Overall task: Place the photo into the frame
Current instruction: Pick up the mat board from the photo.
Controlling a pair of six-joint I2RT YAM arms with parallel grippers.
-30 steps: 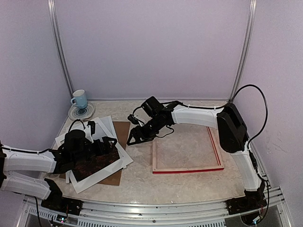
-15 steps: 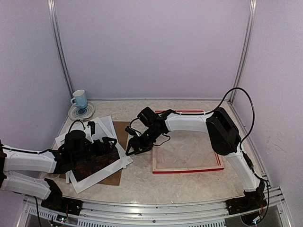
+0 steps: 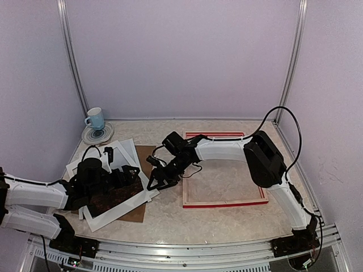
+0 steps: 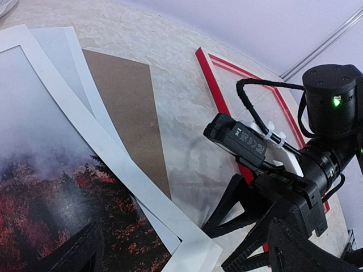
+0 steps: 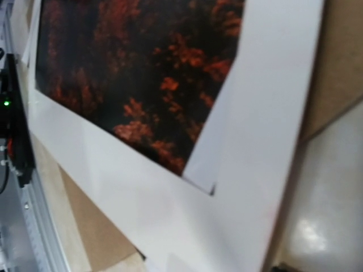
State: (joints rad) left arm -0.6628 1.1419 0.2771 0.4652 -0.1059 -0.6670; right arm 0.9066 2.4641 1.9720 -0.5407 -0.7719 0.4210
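Right arm has come down a little since a second ago, and its gripper now sits low by the stack's right corner; left arm hasn't budged. Nearest the bases, the left gripper (image 3: 132, 174) hovers over the photo (image 3: 113, 195) with jaws spread as wide as they go and nothing in them; the photo lies face up on the left side of the table, showing inside the white mat (image 3: 148, 192), and I can't tell if it's under the mat or on it. Brown board (image 3: 146, 156) pokes out beneath. Right gripper (image 3: 157, 181) is partly open, empty, just beside the mat's corner. Frame (image 3: 224, 203) lies flat on the right, nothing in it, well apart from the photo; cup (image 3: 95, 119) is way back left. What worries me: those jaws are lined up on the mat, not the print, so a pinch could grab the wrong sheet or drag the whole pile; a corner grip might crease the paper; both grippers are close enough to bump.
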